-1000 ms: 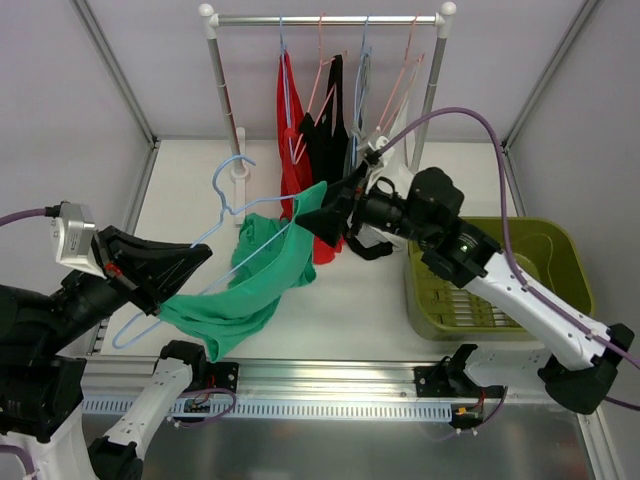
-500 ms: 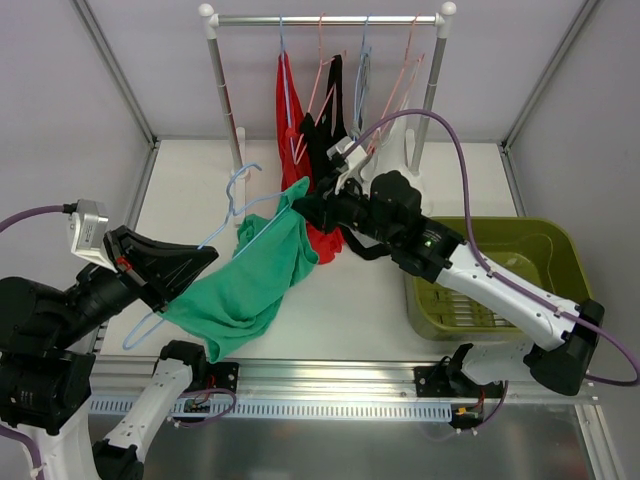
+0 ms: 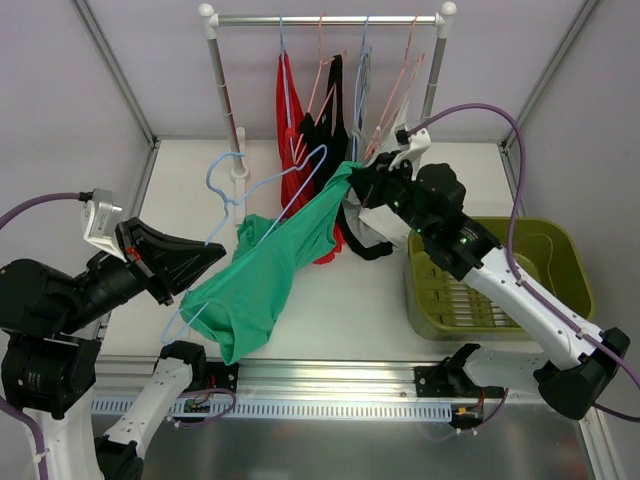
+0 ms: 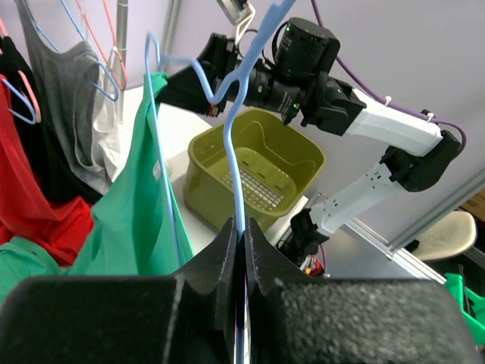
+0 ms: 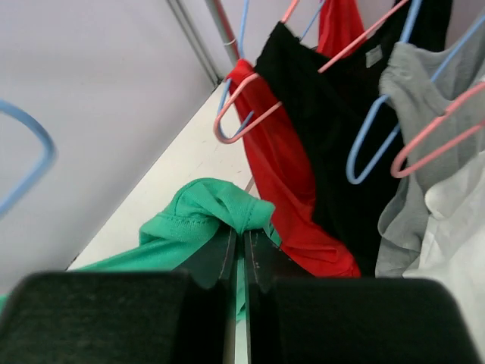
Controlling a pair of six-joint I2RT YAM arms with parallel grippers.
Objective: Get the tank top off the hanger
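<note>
Jaws: L gripper (image 4: 241, 231) nips hanger (image 4: 236, 163); R gripper (image 5: 241, 241) nips tank top (image 5: 208, 208); taut span: top cam only.

Green tank top (image 3: 268, 272) is stretched diagonally above the bench. Its upper-right end is bunched tight, the lower part hangs slack. Light-blue wire hanger (image 3: 298, 188) is tilted, partly inside the fabric.

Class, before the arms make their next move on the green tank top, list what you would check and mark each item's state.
1. Hold of left gripper on blue hanger: ok, clamped.
2. Hold of right gripper on green tank top: ok, pinching a strap.
3. Tank top off the hanger: not ok, the wire runs through it.
4. Cloth taut between the arms: ok.
5. Green cloth clear of red top: cannot tell.
</note>
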